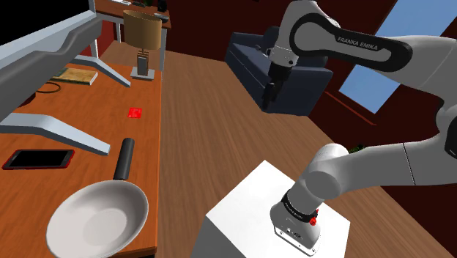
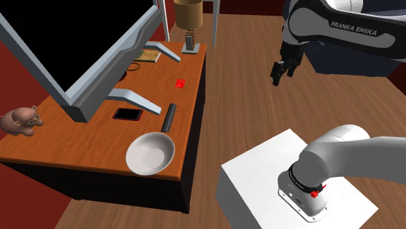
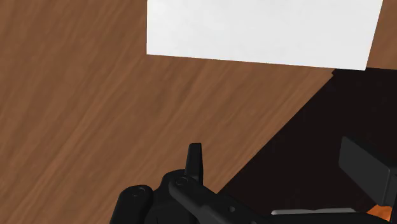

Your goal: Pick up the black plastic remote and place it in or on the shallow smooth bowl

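- Tool state: the tool (image 2: 284,71) hangs in the air over the floor (image 1: 212,132). Its fingers (image 3: 195,159) stand apart and clasp nothing.
- Key relation: the remote (image 1: 124,157) lies on the tabletop (image 1: 95,110), well apart from the tool. In the shoulder view it is to the tool's left, lower, and nearer the camera.
- Long axis: the remote is a black bar lying flat close to the tabletop's right edge. Its axis runs near to far, roughly parallel to that edge.
- Target: the bowl (image 1: 97,220) sits at the near end of the tabletop, empty. The remote's near end lies just beside its rim. Contact cannot be confirmed.
- Left of the remote: a grey monitor foot (image 1: 62,130) and a phone (image 1: 38,159) lie near it.
- Beyond the remote: a small red item (image 1: 135,113) lies farther along the same edge.
- Overhead: the monitor leans over the tabletop's left part, not over the remote.
- Approach judgement: nothing stands between the tool and the remote. The move calls for travel left and down, with the fingers set across the bar's short width.
- Risk judgement: a closing push may roll the bar toward the edge.
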